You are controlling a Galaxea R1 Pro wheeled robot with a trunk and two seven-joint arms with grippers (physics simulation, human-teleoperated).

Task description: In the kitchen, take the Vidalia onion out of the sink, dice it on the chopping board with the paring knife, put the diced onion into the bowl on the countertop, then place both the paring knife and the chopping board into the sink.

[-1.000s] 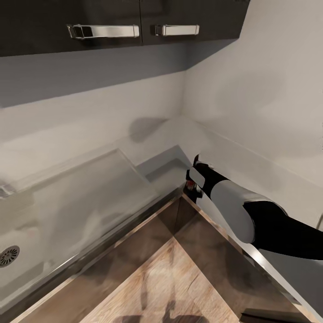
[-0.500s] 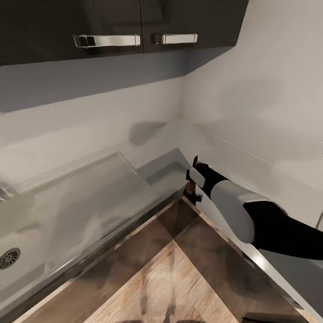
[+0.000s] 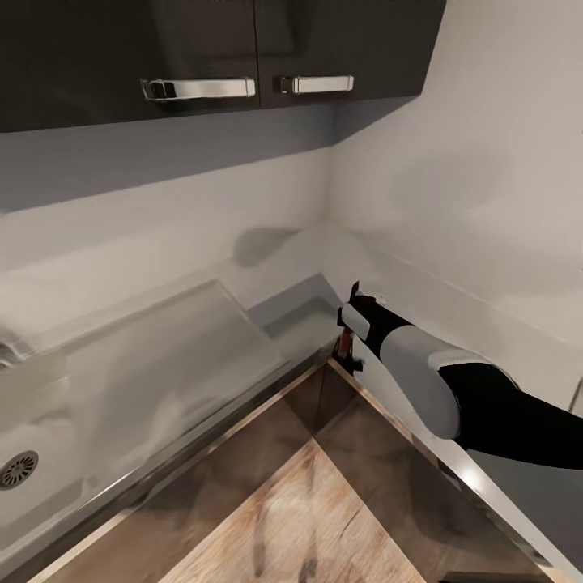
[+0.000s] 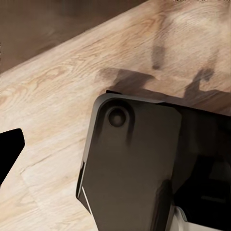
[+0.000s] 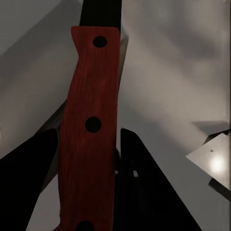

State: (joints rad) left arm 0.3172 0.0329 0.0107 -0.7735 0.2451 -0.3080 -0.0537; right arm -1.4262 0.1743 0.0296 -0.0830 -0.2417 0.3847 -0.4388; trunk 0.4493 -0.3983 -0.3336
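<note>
Corner of the kitchen, seen from over the robot's shoulder.

Far left, at about 8 o'clock in the head view: the sink (image 3: 48, 437), grey steel, round drain (image 3: 16, 470) showing, flat drainboard (image 3: 162, 364) running off toward the corner. No onion visible in the part of the basin in sight.

Centre: grey bench (image 3: 300, 312) meeting in an L under dark wall cabinets (image 3: 243, 48). Wood-look floor (image 3: 324, 502) below.

Right, at about 4 o'clock: the right arm (image 3: 453, 397) reaches in over the bench edge. Right claw (image 3: 350, 340) is pinching the knife (image 5: 89, 130) by its handle. Wrist view shows the reddish riveted handle clamped between the dark fingers (image 5: 144, 183), dark blade (image 5: 101, 12) running away from the camera.

Left claw (image 4: 130, 163): a dark housing over the floor; can't tell whether it is spread or pressed together.

Handling, my read: the knife is light and rigid, the smooth handle may twist under a thin pinch. The handle is the place to hold it, blade clear. Steel basin is hard, so a low, gentle set-down would suit.
</note>
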